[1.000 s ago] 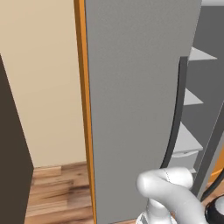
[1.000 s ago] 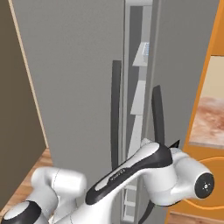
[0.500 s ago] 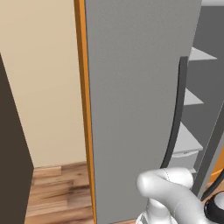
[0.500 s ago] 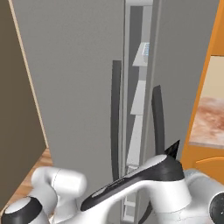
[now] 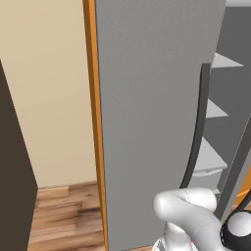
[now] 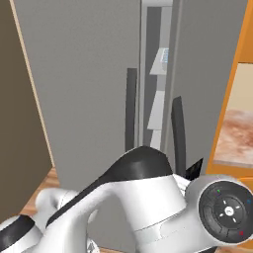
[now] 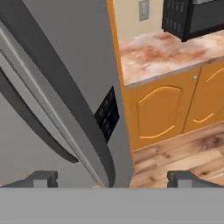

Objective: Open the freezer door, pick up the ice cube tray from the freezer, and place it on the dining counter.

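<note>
Looking from the left base view: the tall matte grey freezer (image 5: 157,98) stands close ahead, its door a crack ajar, with a long dark curved handle (image 5: 198,127) down its right edge. Light grey inner shelves (image 5: 215,110) show through the gap. An orange cabinet edge (image 5: 93,122) runs up the freezer's left side; beyond it a cream wall (image 5: 44,88) and a wood-plank floor (image 5: 63,215). A dark brown panel (image 5: 12,181) closes the left margin. No writing legible.

Right base view: two grey doors with a narrow gap between, two dark vertical handles either side of it. High in the gap, on an upper shelf, sits the small pale blue-white ice cube tray (image 6: 165,55), only a sliver visible. At right, an orange frame and a reddish-brown and cream marbled countertop (image 6: 236,138). The white arm crosses the foreground.

Hand view: the gripper (image 7: 111,178) has its jaws wide apart, nothing between them, the two tips at either lower corner straddling a dark handle (image 7: 65,92) without touching it. A small dark panel (image 7: 107,114) on the door; any marks are unreadable. To the right, orange cabinet doors (image 7: 170,109) under a marbled top, a black appliance (image 7: 192,15) on it, a wall outlet (image 7: 144,8) above.
</note>
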